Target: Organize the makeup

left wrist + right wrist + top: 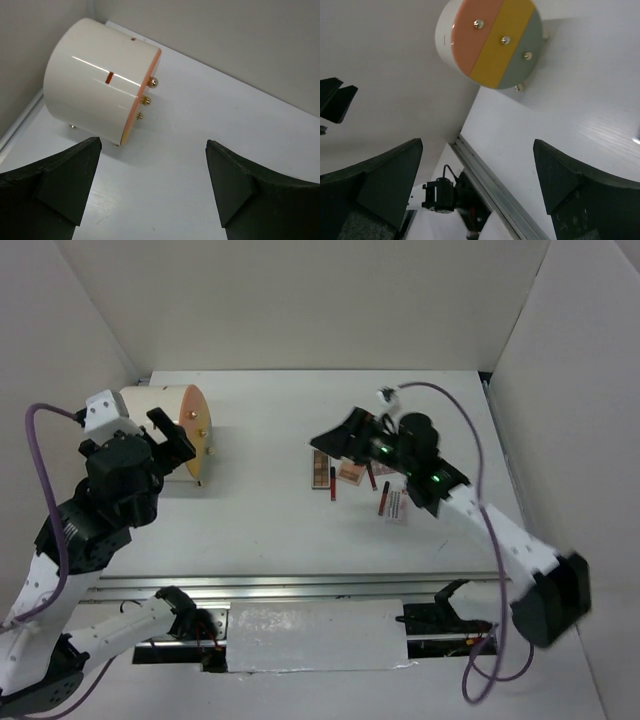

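Note:
The makeup lies in a cluster at mid-right of the table: a narrow brown eyeshadow palette (320, 470), a small square peach palette (350, 473), thin dark-red lip tubes (333, 484) (383, 499) and a clear-packaged pinkish card (398, 506). My right gripper (330, 432) hovers open and empty high over the table, pointing left; in the right wrist view (478, 142) no makeup shows. My left gripper (172, 437) is open and empty beside the white cylinder; in the left wrist view (153, 142) bare table lies between its fingers.
A large white cylinder (160, 430) lies on its side at the back left, its drawer front (492, 42) banded peach, yellow and grey-green with small metal knobs (146, 100). White walls enclose the table. A metal rail (300, 585) runs along the near edge.

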### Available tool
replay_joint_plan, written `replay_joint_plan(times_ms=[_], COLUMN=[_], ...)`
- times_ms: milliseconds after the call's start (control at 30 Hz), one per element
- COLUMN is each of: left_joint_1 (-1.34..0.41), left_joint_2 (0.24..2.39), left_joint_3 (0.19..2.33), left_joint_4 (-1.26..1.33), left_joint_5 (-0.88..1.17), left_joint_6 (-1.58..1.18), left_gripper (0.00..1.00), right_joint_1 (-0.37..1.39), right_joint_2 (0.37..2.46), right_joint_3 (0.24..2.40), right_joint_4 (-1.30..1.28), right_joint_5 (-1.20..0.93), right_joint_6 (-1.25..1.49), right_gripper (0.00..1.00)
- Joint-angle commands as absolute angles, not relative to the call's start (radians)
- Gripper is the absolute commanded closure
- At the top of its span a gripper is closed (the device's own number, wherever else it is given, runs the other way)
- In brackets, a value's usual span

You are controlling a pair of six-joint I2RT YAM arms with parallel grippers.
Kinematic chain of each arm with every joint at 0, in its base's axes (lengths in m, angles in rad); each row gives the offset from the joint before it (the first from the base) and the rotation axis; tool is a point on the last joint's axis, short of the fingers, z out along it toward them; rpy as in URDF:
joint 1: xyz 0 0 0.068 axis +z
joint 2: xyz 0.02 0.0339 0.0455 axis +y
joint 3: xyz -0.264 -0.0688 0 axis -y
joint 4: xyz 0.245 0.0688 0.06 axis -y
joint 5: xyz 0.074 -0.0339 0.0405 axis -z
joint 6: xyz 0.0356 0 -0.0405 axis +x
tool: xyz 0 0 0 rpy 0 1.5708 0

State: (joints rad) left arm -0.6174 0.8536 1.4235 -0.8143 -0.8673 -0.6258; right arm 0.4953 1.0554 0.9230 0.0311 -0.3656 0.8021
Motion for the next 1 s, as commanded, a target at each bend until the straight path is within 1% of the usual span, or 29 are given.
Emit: replay_joint_plan(times_ms=[0, 33, 67, 100, 133, 200, 233, 267, 300, 333, 367, 400, 433, 533, 767, 800, 867, 900, 967], left_joint_1=[-0.601, -0.586, -0.563, -0.507, -0.452, -0.419, -0.408, -0.381, -0.358, -0.327, -0.263, -0.24, -0.224, -0.216, -0.199, -0.195, -0.183, -0.18, -0.178], left_joint_2=[0.906, 0.919, 0.931, 0.949, 0.96, 0.954, 0.948, 0.924, 0.904, 0.885, 0.85, 0.836, 0.828, 0.824, 0.802, 0.798, 0.785, 0.782, 0.779], left_joint_3=[1.439, 1.443, 1.453, 1.46, 1.459, 1.436, 1.422, 1.402, 1.346, 1.316, 1.258, 1.237, 1.226, 1.235, 1.232, 1.23, 1.224, 1.223, 1.224], left_joint_4=[-0.694, -0.687, -0.683, -0.667, -0.661, -0.646, -0.64, -0.634, -0.621, -0.591, -0.575, -0.56, -0.543, -0.552, -0.54, -0.537, -0.529, -0.528, -0.532], left_joint_5=[-0.995, -1.012, -1.005, -0.982, -0.936, -0.92, -0.937, -0.936, -0.927, -0.889, -0.864, -0.838, -0.818, -0.772, -0.715, -0.694, -0.678, -0.677, -0.678], left_joint_6=[-0.56, -0.54, -0.532, -0.526, -0.522, -0.518, -0.535, -0.54, -0.545, -0.549, -0.554, -0.555, -0.551, -0.545, -0.535, -0.537, -0.535, -0.535, -0.537], left_gripper=[0.01, 0.01, 0.01, 0.01, 0.01, 0.01, 0.01, 0.01, 0.01, 0.01, 0.01, 0.01, 0.01, 0.01, 0.01, 0.0, 0.01, 0.01, 0.01], right_joint_1=[0.626, 0.643, 0.658, 0.682, 0.692, 0.719, 0.726, 0.73, 0.739, 0.741, 0.745, 0.75, 0.761, 0.776, 0.781, 0.779, 0.781, 0.784, 0.79], right_joint_2=[1.358, 1.441, 1.6, 1.671, 1.807, 1.911, 1.957, 2.039, 2.084, 2.136, 2.233, 2.278, 2.351, 2.431, 2.479, 2.488, 2.525, 2.534, 2.56], right_joint_3=[1.089, 1.188, 1.237, 1.297, 1.418, 1.511, 1.587, 1.627, 1.673, 1.777, 1.826, 1.883, 1.989, 2.104, 2.141, 2.169, 2.192, 2.207, 2.227], right_joint_4=[0.373, 0.429, 0.467, 0.501, 0.523, 0.554, 0.558, 0.563, 0.554, 0.551, 0.558, 0.558, 0.53, 0.502, 0.465, 0.469, 0.477, 0.489, 0.488], right_joint_5=[-0.356, -0.362, -0.382, -0.4, -0.411, -0.397, -0.356, -0.344, -0.336, -0.337, -0.353, -0.356, -0.354, -0.33, -0.256, -0.27, -0.285, -0.296, -0.296], right_joint_6=[0.911, 0.961, 0.985, 1.008, 1.055, 1.084, 1.116, 1.132, 1.15, 1.191, 1.204, 1.213, 1.219, 1.207, 1.2, 1.201, 1.215, 1.229, 1.236], right_gripper=[0.0, 0.0, 0.0, 0.0, 0.0, 0.0, 0.0, 0.0, 0.0, 0.0, 0.0, 0.0, 0.0, 0.01, 0.03, 0.08, 0.12, 0.17, 0.2])
